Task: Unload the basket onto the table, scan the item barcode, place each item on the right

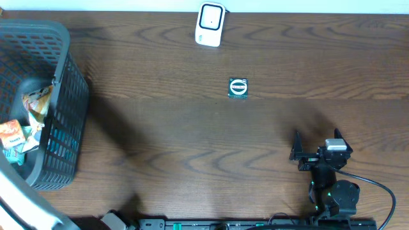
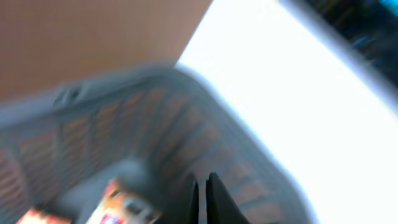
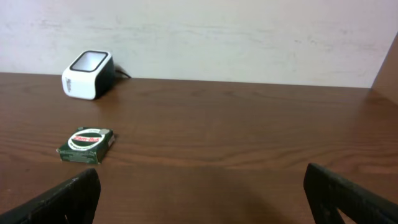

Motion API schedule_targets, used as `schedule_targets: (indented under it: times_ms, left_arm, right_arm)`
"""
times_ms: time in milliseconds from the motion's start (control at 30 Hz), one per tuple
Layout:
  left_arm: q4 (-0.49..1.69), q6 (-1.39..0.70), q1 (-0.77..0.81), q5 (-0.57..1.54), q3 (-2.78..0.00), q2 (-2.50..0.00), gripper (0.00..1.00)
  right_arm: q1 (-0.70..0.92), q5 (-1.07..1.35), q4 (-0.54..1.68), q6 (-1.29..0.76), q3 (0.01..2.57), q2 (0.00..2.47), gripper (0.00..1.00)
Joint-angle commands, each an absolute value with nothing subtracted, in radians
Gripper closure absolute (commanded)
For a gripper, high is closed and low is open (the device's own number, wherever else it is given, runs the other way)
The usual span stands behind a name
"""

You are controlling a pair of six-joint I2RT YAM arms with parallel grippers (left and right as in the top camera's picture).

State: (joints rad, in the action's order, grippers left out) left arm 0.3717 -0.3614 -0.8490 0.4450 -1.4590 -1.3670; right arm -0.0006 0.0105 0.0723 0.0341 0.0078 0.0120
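A small green box with a round white label (image 1: 238, 87) lies flat in the middle of the table, also seen in the right wrist view (image 3: 86, 144). The white barcode scanner (image 1: 209, 24) stands at the far edge, its window facing up (image 3: 88, 65). My right gripper (image 1: 317, 139) rests near the front right, open and holding nothing (image 3: 199, 186), well short of the box. My left gripper (image 2: 202, 183) is shut with nothing between its fingers; it hangs over the grey basket (image 2: 93, 118) in a blurred view. Orange snack packets (image 2: 118, 202) lie below it.
The grey mesh basket (image 1: 64, 108) fills the left edge of the table and holds several colourful packets (image 1: 25, 124). The left arm shows as a pale blur (image 1: 16, 191) at the front left corner. A white wall rises behind the scanner.
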Motion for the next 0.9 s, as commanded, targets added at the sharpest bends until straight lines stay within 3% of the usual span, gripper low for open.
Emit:
schedule_targets:
  times_ms: [0, 100, 167, 233, 333, 667, 867]
  left_arm:
    - [0.364, -0.433, -0.852, 0.508, -1.466, -1.323, 0.92]
    - [0.400, -0.356, -0.852, 0.503, -1.465, -1.328, 0.88]
    - [0.444, -0.318, -0.852, 0.462, -1.465, -1.354, 0.66]
    - [0.485, -0.306, -0.852, 0.411, -1.465, -1.390, 0.28]
    - [0.527, -0.256, -0.852, 0.402, -1.465, -1.464, 0.07]
    - [0.530, -0.090, -0.751, 0.384, -1.465, -1.698, 0.06]
    - [0.535, -0.082, -0.681, 0.086, -1.465, -1.829, 0.06]
  right_arm:
    - [0.009, 0.010, 0.076, 0.039, 0.006, 0.007, 0.01]
    - [0.009, 0.010, 0.075, 0.039, 0.006, 0.007, 0.01]
    - [0.009, 0.010, 0.075, 0.039, 0.006, 0.007, 0.01]
    - [0.009, 0.010, 0.075, 0.039, 0.006, 0.007, 0.01]
    - [0.009, 0.010, 0.076, 0.039, 0.006, 0.007, 0.01]
    - [0.009, 0.010, 0.076, 0.039, 0.006, 0.007, 0.01]
    - [0.009, 0.010, 0.075, 0.039, 0.006, 0.007, 0.01]
